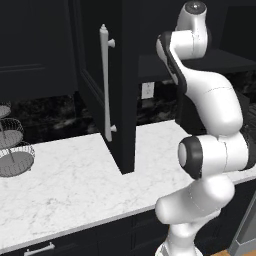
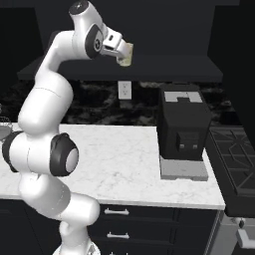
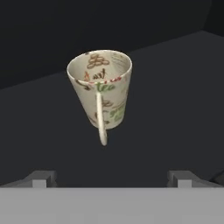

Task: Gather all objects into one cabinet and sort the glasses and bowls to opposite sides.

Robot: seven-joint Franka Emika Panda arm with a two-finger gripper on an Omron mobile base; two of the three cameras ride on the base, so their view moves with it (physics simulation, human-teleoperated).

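Small cream patterned ceramic cup with thin handle [image 3: 101, 89] looks light, brittle, slick; I'd pinch across tapered wall, not handle; gripper [image 3: 111, 177] jaws spread fully, holding nothing

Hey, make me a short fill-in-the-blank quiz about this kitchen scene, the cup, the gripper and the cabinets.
1. The gripper has its jaws ___, holding nothing.
2. The cream patterned cup stands ___ on the dark cabinet shelf.
3. In the hand view, the cup turns its single ___ toward the camera.
4. The long bar handle on the black cabinet door is ___ in colour.

Missing words: open; upright; handle; white
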